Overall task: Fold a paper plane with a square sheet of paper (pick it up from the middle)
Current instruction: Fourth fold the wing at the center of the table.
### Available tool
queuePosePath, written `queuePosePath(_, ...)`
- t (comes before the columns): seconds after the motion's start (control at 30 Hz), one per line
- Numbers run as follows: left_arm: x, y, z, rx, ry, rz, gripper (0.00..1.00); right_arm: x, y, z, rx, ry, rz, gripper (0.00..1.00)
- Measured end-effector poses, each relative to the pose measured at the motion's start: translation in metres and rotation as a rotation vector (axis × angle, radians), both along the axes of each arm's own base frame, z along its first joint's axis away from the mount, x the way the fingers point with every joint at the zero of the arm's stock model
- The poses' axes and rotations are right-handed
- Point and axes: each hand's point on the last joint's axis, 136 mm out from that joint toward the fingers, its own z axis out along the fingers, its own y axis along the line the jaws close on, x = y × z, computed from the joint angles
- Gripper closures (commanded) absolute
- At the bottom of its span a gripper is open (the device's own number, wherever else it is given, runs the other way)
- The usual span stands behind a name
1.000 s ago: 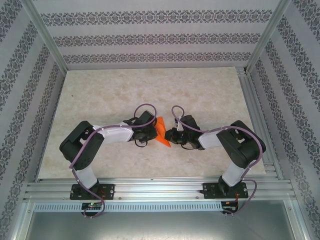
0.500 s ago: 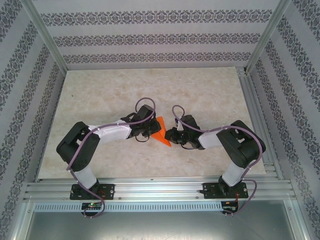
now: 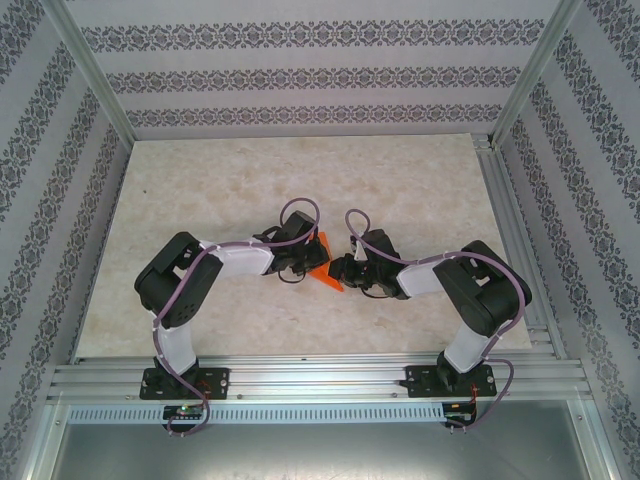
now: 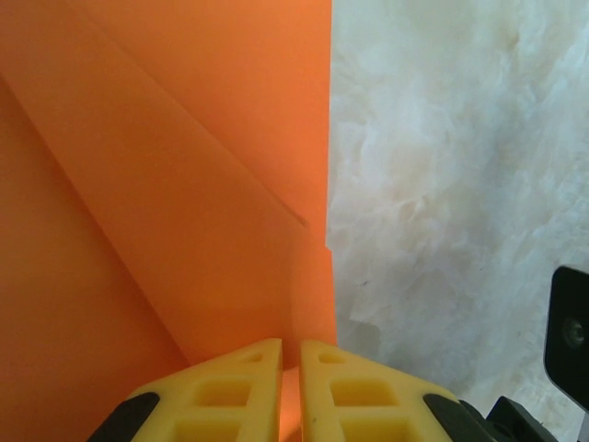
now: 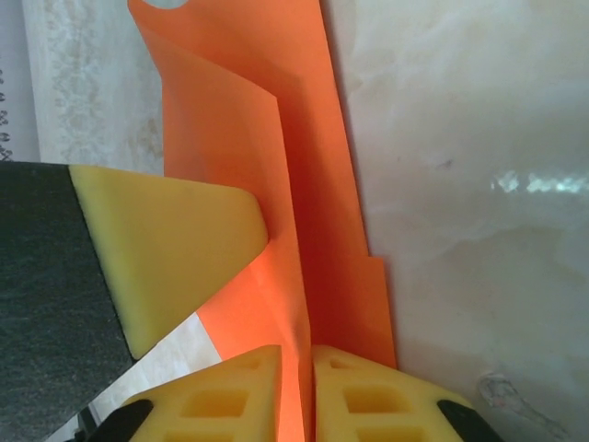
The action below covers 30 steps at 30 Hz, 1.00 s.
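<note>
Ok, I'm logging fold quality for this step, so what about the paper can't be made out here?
Top external: the left hand and right hand cover most of the folded orange paper; creases too small to read.
Left wrist: the paper runs off the top and left edges.
Right wrist: a large yellow finger hides the paper's left side; the top edge cuts it.

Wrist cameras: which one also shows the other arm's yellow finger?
The right one: the left gripper's yellow finger juts in from the left against the orange paper. The left camera's yellow fingers are its own pair.
</note>
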Motion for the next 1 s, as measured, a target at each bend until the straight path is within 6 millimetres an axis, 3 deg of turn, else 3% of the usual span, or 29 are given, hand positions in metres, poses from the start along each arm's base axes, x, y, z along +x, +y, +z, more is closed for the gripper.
queuePosePath(0.37, 0.002, -0.002, -0.002, -0.001, -0.002, 0.000, 0.85, -0.010, -0.012, 0.025, -0.052, -0.074, 0.037, 0.75)
queuePosePath(0.63, 0.004, -0.004, -0.004, -0.001, 0.002, -0.002, 0.86, -0.023, -0.025, 0.008, -0.167, -0.038, 0.073, 0.73)
queuePosePath(1.0, 0.004, -0.004, -0.004, -0.003, 0.003, -0.004, 0.86, -0.020, -0.025, 0.002, -0.203, -0.034, 0.090, 0.91)
